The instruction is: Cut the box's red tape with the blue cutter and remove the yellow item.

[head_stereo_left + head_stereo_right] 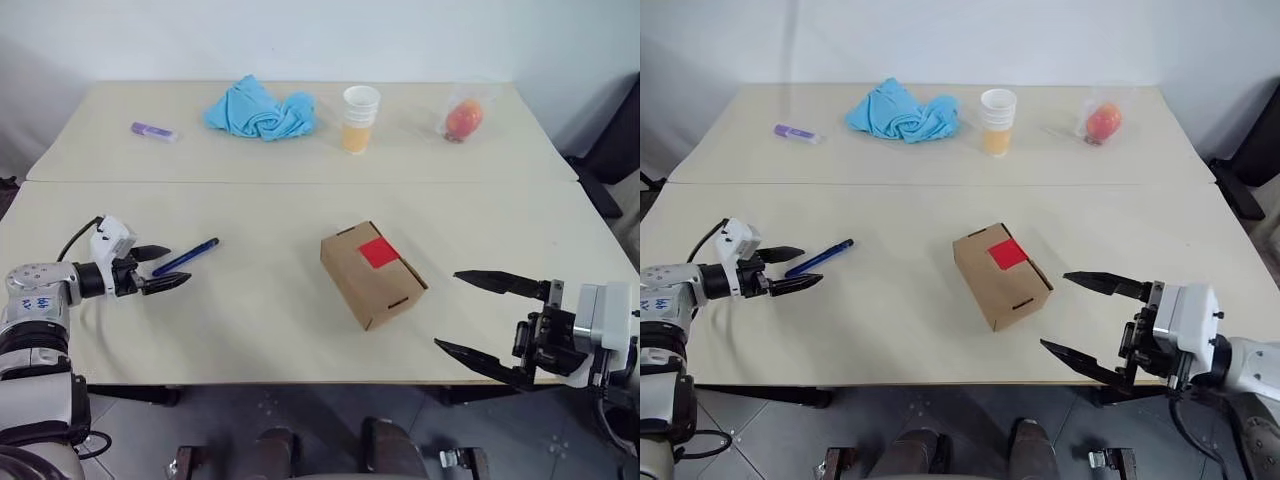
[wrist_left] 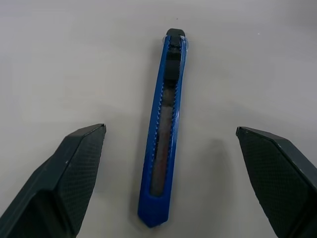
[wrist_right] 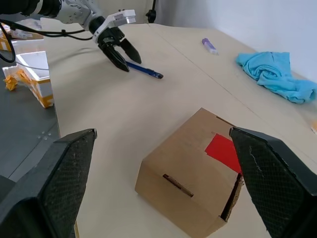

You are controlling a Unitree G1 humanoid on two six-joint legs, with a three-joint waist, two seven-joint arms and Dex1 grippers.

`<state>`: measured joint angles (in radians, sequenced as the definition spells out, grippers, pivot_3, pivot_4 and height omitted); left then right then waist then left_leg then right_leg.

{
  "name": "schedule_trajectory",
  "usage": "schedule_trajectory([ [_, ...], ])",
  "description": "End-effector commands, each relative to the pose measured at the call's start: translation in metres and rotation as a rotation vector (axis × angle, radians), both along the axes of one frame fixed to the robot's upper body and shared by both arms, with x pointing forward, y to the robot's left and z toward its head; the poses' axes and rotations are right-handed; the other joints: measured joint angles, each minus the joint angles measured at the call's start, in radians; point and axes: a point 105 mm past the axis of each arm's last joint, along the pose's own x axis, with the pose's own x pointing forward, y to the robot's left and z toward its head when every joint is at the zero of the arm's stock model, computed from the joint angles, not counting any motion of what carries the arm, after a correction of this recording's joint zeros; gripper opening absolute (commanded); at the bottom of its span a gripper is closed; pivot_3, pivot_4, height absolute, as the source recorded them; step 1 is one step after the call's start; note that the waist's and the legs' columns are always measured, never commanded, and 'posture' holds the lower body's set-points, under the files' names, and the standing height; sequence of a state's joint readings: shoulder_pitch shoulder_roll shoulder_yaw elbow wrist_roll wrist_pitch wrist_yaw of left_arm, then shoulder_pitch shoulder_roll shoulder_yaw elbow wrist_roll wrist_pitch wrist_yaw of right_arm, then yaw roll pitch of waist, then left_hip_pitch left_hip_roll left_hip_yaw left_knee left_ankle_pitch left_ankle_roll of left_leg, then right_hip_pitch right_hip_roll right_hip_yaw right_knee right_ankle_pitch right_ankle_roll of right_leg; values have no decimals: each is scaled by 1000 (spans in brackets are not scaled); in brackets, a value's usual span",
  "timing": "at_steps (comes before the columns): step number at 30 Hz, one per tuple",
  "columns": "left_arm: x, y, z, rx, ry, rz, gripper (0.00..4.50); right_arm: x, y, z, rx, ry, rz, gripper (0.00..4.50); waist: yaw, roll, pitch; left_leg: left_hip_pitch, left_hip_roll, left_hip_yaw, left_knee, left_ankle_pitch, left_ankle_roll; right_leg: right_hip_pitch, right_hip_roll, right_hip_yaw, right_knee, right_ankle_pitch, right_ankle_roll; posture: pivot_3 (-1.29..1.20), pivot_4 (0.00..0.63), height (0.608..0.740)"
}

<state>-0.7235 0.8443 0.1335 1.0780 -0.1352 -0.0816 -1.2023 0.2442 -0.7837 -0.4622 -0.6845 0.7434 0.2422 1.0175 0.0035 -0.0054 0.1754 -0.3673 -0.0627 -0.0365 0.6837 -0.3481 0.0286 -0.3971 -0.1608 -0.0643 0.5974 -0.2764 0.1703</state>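
brown cardboard, the box sits closed at mid table, turned at an angle, w/ the red tape square on its top. the blue cutter lies flat well left of the box, its near end between the fingers of the left gripper, which is spread wide & not touching it. right gripper hangs spread too, just off the table's front edge, right of the box & apart from it. surface: two pale beige tables pushed together, white wall behind, grey floor below. along the far side: purple marker, blue cloth, white cup w/ orange fill, reddish fruit in clear plastic. left wrist view shows the cutter's ridged slider track & black tip close up. right wrist view shows a slot in the box's side. no legible writing anywhere.
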Motion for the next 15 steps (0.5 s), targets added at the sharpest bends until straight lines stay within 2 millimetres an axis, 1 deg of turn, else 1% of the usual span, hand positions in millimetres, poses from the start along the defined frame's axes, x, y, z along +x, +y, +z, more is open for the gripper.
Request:
schedule_trajectory([
  [1,-12,14,-11,63,59,4,4307,-4,2,8,-8,-56,-14,4500,-2,0,0,0,1,0,0,0,0,0,0,0,0,0,0,0,150,740],
  [3,-19,18,-16,64,85,0,3880,-4,2,8,-7,-56,-21,4500,-5,0,0,0,2,0,0,0,0,0,0,0,0,0,0,0,150,740],
  [6,-26,25,-25,79,111,28,2990,-4,2,7,-7,-54,-28,4500,-5,1,0,2,3,2,-1,-1,0,0,0,0,0,0,0,0,150,740],
  [12,-30,22,-42,75,143,30,1209,-2,2,8,-7,-56,-30,4500,-2,2,-1,4,4,4,-1,-2,2,1,-1,1,1,0,0,0,150,740],
  [15,-31,20,-47,69,147,33,423,-1,3,8,-7,-57,-23,4500,-1,5,-3,11,5,8,-2,-4,3,5,-2,0,2,0,0,0,150,740],
])
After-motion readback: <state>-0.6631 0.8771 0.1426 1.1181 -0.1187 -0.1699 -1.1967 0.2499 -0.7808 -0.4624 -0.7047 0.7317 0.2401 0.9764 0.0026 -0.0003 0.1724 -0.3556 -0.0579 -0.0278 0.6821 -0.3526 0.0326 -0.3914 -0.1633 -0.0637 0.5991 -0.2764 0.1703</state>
